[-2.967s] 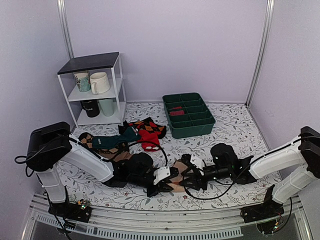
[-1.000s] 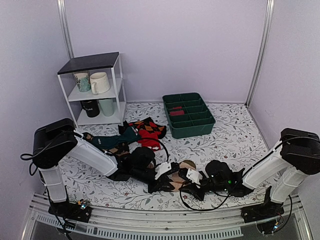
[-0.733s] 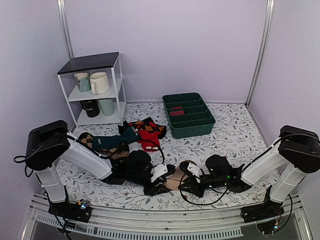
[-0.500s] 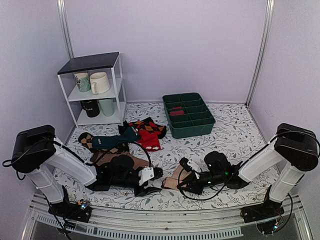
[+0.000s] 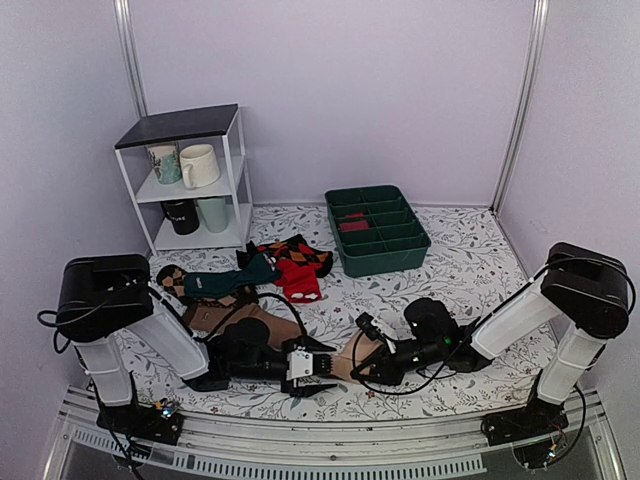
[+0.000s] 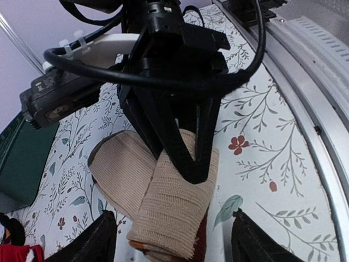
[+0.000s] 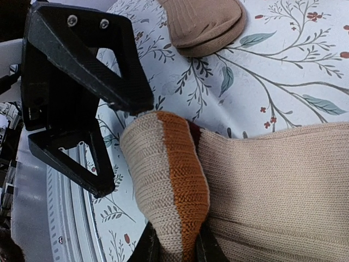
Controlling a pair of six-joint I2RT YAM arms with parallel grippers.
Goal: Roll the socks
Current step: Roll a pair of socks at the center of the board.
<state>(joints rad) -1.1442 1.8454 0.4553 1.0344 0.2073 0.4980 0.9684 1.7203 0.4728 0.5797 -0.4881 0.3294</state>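
The socks [image 6: 173, 203] lie as a folded beige bundle near the table's front edge, with an orange band [image 7: 188, 180] and a bit of maroon showing at the fold. My right gripper [image 7: 174, 248] is shut on this folded end, its black fingers [image 6: 182, 147] pinching the knit from the far side. My left gripper [image 6: 173, 232] stands open, one finger on each side of the bundle and touching neither side. In the top view the left gripper [image 5: 325, 368] faces the right gripper [image 5: 364, 360] with the socks [image 5: 346, 362] between them.
A plain brown sock [image 5: 245, 320] lies behind my left arm, its toe [image 7: 204, 22] close by. Red-and-black argyle socks [image 5: 297, 262] and a teal sock [image 5: 225, 282] lie farther back. A green divided bin [image 5: 377, 228] and a white shelf [image 5: 185, 175] with mugs stand at the back.
My left gripper has opened, let go of the socks and risen a little. My right gripper has come down and closed on the bundle.
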